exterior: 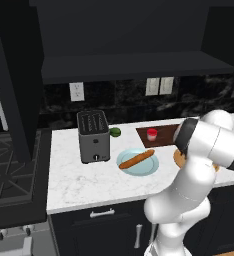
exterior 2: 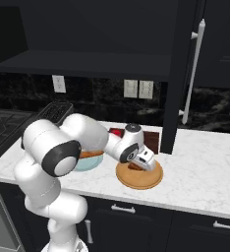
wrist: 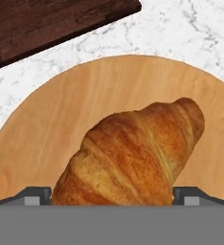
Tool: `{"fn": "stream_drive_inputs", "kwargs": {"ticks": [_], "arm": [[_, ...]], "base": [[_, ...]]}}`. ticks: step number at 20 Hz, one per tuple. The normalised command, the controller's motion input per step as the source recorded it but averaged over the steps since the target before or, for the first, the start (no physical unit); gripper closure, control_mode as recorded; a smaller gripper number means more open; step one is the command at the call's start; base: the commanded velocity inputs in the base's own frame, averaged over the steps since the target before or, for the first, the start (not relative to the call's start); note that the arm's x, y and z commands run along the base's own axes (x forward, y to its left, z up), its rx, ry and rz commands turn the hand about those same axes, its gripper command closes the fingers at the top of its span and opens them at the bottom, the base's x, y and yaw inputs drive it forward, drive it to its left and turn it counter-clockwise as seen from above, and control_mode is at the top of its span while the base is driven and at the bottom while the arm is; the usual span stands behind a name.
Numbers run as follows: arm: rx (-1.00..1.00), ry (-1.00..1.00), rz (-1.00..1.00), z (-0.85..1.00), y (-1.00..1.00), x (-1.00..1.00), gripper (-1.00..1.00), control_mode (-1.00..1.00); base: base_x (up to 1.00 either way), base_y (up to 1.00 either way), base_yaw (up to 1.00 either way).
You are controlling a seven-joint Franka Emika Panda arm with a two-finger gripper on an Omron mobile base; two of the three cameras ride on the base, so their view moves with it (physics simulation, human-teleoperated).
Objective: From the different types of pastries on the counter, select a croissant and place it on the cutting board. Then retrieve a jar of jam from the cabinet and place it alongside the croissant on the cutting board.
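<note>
The croissant (wrist: 133, 153), golden to reddish brown, lies on a round light-wood plate (wrist: 109, 91). My gripper (wrist: 112, 196) is low over it, open, one fingertip (wrist: 37, 196) on each side of the pastry. From the right base view, the gripper (exterior 2: 139, 165) reaches down onto the plate (exterior 2: 151, 179) over the croissant (exterior 2: 133, 167). The dark cutting board (exterior: 164, 136) lies behind the plate, and the red jar of jam (exterior: 152, 133) stands on it. The board's corner (wrist: 51, 24) shows in the hand view. The long baguette-like stick (exterior: 136, 159) rests on a pale blue plate (exterior: 151, 167).
A grey toaster (exterior: 93, 135) stands at the left of the white marble counter (exterior: 79, 180), with a green lime (exterior: 115, 132) beside it. The black wall cabinet's shelf (exterior: 134, 65) hangs above. A stove (exterior: 9, 165) borders the counter's left end. A tall dark cabinet (exterior 2: 178, 74) rises to the right of the board.
</note>
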Motion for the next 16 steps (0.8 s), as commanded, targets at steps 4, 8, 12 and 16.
{"fn": "stream_drive_inputs", "kwargs": {"ticks": [4,8,12,16], "arm": [[0.04,0.02,0.0,-0.03,-0.19,0.21,1.0,-1.0],[0.01,0.0,0.0,-0.12,-0.06,0.0,1.0,-1.0],[0.01,0.0,-0.02,0.13,-0.02,-0.09,1.0,-1.0],[0.0,-0.01,0.0,1.0,0.0,-0.18,1.0,-1.0]], "base": [[0.0,0.0,0.0],[0.0,0.0,0.0],[0.0,0.0,0.0],[0.0,0.0,0.0]]}}
